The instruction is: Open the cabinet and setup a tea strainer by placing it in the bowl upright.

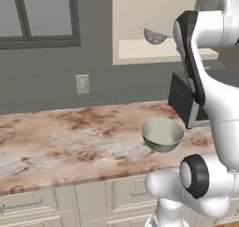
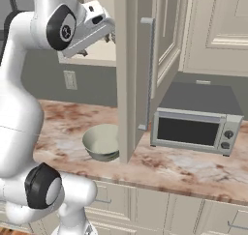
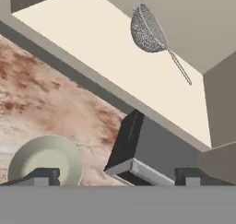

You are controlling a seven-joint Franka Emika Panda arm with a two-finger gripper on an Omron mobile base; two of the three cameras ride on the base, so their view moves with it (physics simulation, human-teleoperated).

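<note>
You are looking at the cabinet standing open, its door swinging out toward the near side with the long metal bar handle showing edge-on in the right base view. The tea strainer is lying on the cabinet's beige bottom shelf, its mesh basket resting toward the back wall and its thin wire handle trailing away along the shelf; in the left base view you are seeing the same strainer just left of the arm's dark joint. The bowl is sitting upright on the marbled counter, below the open cabinet and just left of the door's lower edge in the right base view, where the bowl is partly hiding behind that door. A grey microwave is standing on the counter to the right of the bowl, under the closed neighbouring cabinets. The gripper is hovering up at cabinet height, in front of the opening and well apart from the strainer; its fingers are standing spread wide, with nothing between them. In the right base view you are seeing the hand reaching toward the shelf from the left.
</note>
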